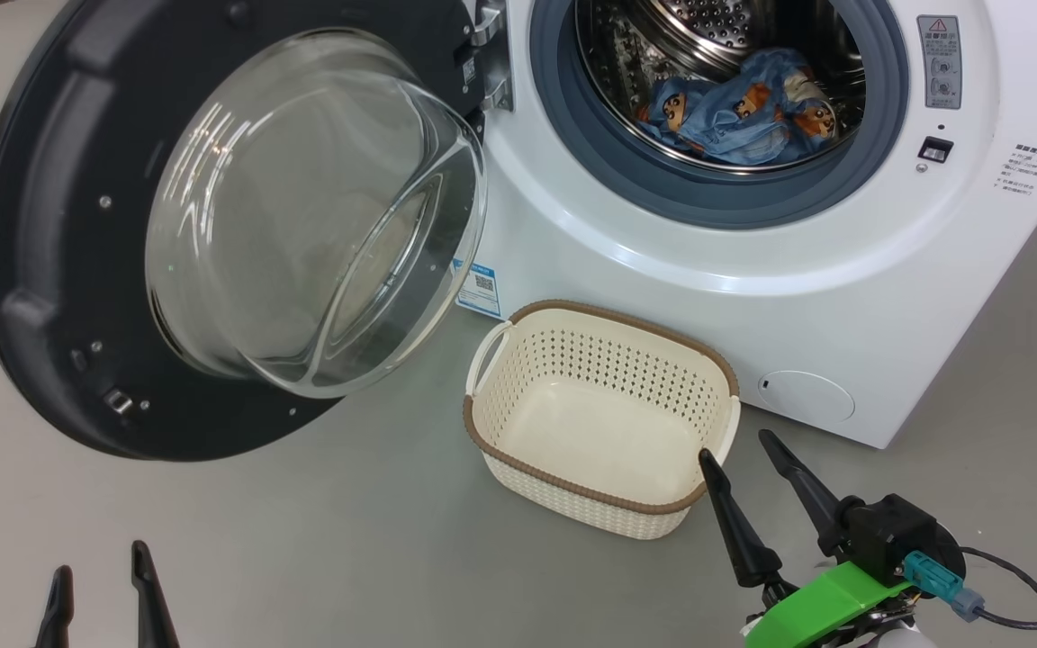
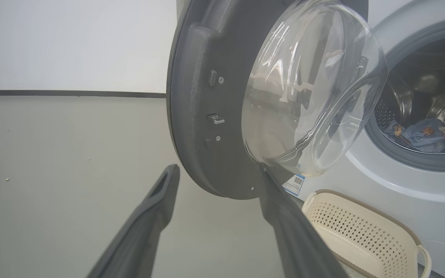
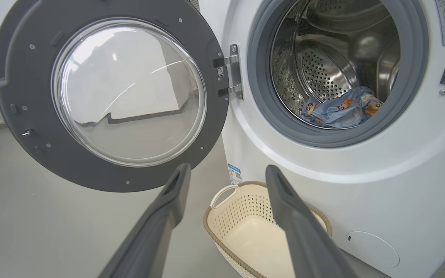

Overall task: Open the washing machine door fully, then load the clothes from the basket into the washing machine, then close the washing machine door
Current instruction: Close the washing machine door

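The clothes [image 1: 734, 117] lie inside the washing machine [image 1: 752, 306]. Its door [image 1: 41, 225] stands wide open at its left, and the basket [image 1: 608, 364] sits on the floor just in front. The left jaws and right jaws stand apart, holding nothing.

rt pincer [image 1: 736, 445]: blk tapered fingers [image 1: 734, 522], green bracket [image 1: 820, 603], teal plug [image 1: 928, 576]

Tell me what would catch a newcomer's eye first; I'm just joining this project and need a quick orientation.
The big black washing machine door with its bulging glass bowl hangs wide open at the left of the head view. Right of it, the blue printed clothes lie in the steel drum of the white washing machine, and the cream basket stands empty on the floor in front.
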You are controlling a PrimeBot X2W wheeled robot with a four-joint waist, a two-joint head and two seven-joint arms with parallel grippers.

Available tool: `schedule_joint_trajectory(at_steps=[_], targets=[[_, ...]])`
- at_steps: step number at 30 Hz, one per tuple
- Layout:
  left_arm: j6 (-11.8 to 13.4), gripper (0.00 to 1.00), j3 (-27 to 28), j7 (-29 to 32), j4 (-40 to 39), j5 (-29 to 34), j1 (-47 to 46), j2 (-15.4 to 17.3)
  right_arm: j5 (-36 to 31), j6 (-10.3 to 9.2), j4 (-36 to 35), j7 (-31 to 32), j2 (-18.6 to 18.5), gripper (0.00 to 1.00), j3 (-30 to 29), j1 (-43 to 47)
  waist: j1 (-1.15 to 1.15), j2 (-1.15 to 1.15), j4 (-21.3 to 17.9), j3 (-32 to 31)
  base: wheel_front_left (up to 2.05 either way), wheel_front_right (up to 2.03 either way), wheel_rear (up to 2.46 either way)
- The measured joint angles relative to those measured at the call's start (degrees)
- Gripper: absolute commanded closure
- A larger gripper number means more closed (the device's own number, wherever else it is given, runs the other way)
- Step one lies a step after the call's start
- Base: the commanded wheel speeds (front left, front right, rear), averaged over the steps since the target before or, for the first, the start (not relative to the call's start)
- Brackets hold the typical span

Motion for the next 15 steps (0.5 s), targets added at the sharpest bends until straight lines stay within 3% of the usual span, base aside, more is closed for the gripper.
schedule_joint_trajectory(at_steps=[2, 3, 4, 10, 15], targets=[[0.0, 0.06, 0.0, 0.0, 0.0, 0.0, 0.0, 0.0, 0.0, -0.01, 0.0, 0.0, 0.0, 0.00, 0.0, 0.0, 0.00, 0.00, 0.0, 0.0, 0.00, 0.00, 0.00], [0.0, 0.42, 0.0, 0.0, 0.0, 0.0, 0.0, 0.0, 0.0, 0.00, 0.0, 0.0, 0.0, 0.00, 0.0, 0.0, 0.00, 0.00, 0.0, 0.0, 0.00, 0.00, 0.00], [0.0, 1.00, 0.1, 0.0, 0.0, 0.0, 0.0, 0.0, 0.0, -0.01, 0.0, 0.0, 0.0, 0.00, 0.0, 0.0, 0.00, 0.00, 0.0, 0.0, 0.00, 0.00, 0.00], [-0.7, 1.00, 0.5, 0.0, 0.1, -0.7, 0.0, 0.0, 0.0, 0.00, 0.0, 0.0, 0.1, 0.00, -0.3, 0.0, 0.00, 0.00, 0.0, 0.2, 0.00, 0.00, 0.00], [-2.1, 1.00, 3.6, 0.0, 0.8, -8.8, -0.4, -0.1, 0.0, 0.00, -0.1, 0.0, 0.1, 0.00, -0.7, 0.0, 0.00, 0.00, 0.0, 0.2, 0.00, 0.00, 0.00]])
